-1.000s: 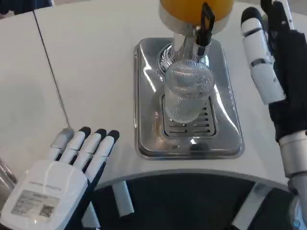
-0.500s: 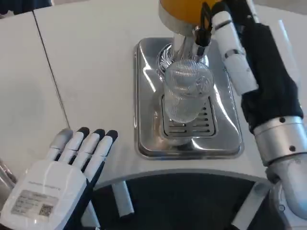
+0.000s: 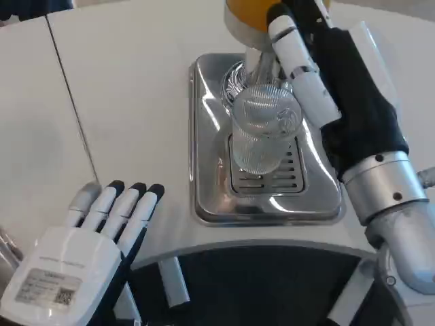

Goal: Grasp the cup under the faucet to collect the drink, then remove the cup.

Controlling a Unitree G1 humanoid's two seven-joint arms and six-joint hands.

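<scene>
Right hand [image 3: 340, 88] has swung in leftward, fingers extended at the faucet lever above the ribbed clear plastic cup [image 3: 262, 136]; contact unclear. Dispensing looks imminent. Left hand [image 3: 88, 238] hovers open, empty.

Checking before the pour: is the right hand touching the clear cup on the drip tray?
Cannot tell. In the head view, the right hand overlaps the clear cup's rim edge, showing neither plain contact nor a gap.

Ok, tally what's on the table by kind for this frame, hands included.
Clear ribbed cup: 1
Steel drip tray: 1
Drink dispenser with orange juice: 1
Hands: 2, left hand held above the table, right hand beside the cup
Total: 5
</scene>
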